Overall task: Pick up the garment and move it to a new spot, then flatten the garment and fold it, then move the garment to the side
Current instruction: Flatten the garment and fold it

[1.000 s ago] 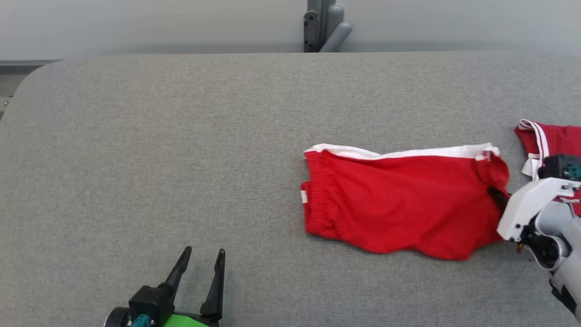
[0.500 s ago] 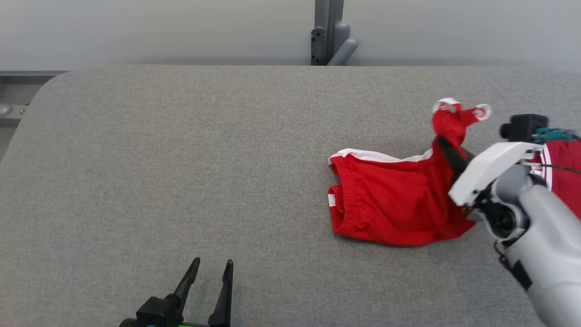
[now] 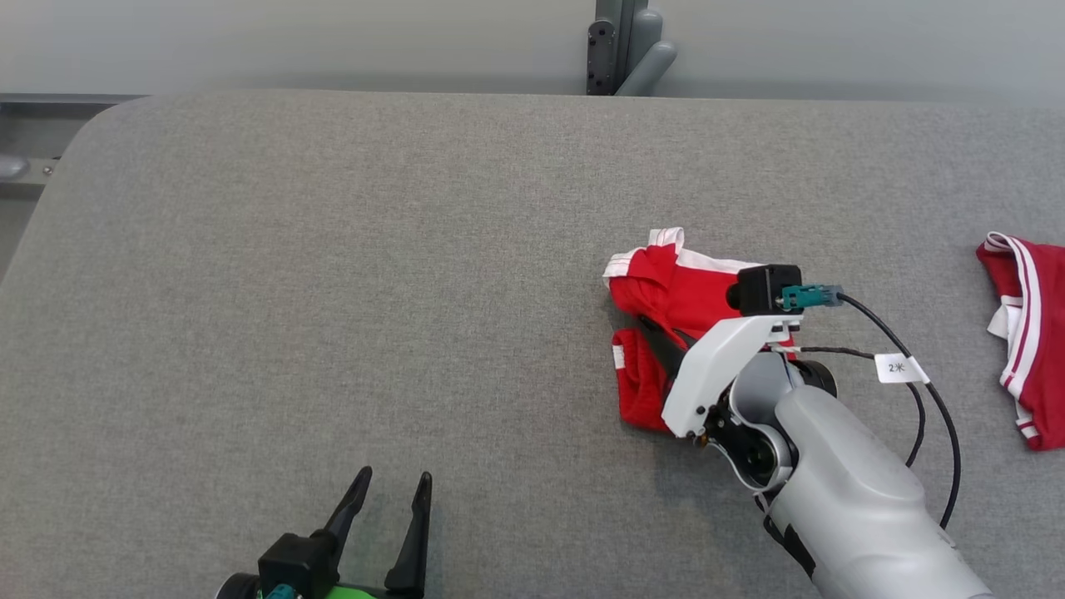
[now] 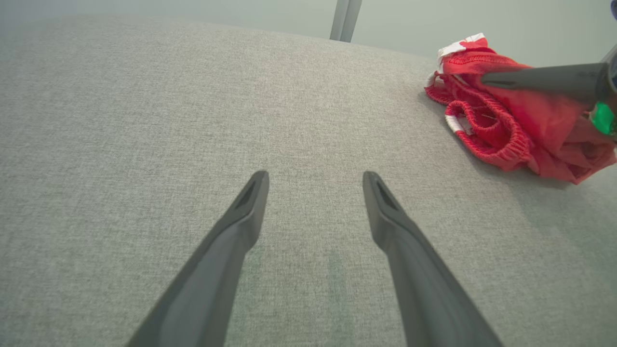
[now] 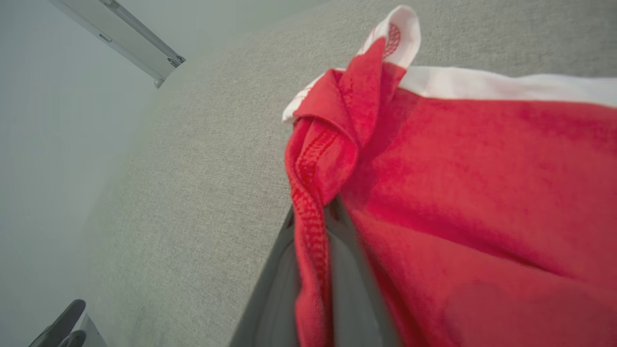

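Shorts [image 3: 670,287], flat earlier, now doubled over; right hand [image 3: 647,326] clamps them, left hand [image 3: 395,474] apart.

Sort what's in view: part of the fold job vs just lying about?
Job: red shorts, bunched; right end effector, shut on their hem; grey table.
Lying about: second red-and-white garment, far right on the table; left end effector, open, empty; grey post behind.

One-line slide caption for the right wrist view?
Right gripper shut on the stitched edge of the red shorts, grey table behind.
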Robot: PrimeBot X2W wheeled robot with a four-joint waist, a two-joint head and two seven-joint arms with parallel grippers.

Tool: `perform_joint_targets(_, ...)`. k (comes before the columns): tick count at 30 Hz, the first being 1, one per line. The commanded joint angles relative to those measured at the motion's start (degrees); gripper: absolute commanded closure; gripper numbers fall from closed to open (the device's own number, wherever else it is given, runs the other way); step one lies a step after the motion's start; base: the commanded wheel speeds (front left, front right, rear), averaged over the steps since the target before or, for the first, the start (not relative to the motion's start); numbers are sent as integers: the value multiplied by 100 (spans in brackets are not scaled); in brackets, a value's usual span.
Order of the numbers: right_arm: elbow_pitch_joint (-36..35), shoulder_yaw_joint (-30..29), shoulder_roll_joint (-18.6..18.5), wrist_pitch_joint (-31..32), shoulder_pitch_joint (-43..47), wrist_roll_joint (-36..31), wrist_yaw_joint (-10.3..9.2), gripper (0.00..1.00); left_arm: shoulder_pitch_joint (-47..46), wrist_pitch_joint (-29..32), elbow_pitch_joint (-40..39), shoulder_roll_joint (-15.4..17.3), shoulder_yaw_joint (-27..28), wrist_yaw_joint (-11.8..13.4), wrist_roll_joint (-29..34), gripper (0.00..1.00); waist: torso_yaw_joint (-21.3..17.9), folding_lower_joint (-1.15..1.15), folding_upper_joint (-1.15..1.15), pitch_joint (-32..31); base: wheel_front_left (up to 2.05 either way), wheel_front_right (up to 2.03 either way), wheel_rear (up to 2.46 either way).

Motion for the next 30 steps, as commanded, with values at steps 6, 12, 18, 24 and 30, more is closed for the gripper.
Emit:
perform_joint_targets(6,-218,243,12,-193,110,-192,1,0,75,1,117,-5,83,-38,36,0,-73,0,28,-175,0,0,0)
perform_joint_targets(12,-1369,-95,-471,-405,579,-464,-2,0,294,1,121,-9,182,-37,-2,0,-156,0,28,-404,0,0,0)
perform_joint_targets(18,-1785,-1040,-1071,-908,897,-1325,1,65,324,1,43,-31,196,-42,37,0,-172,0,28,-325,0,0,0)
perform_joint_targets(24,-1210,-1134,-1172,-1273,985,-2115,-1,100,111,1,49,-52,75,-47,-9,0,-35,0,28,-145,0,0,0)
perform_joint_targets(30,-375,-742,-1075,-1756,736,-2274,-2,100,17,1,110,-69,28,-48,-40,0,80,0,28,-61,0,0,0)
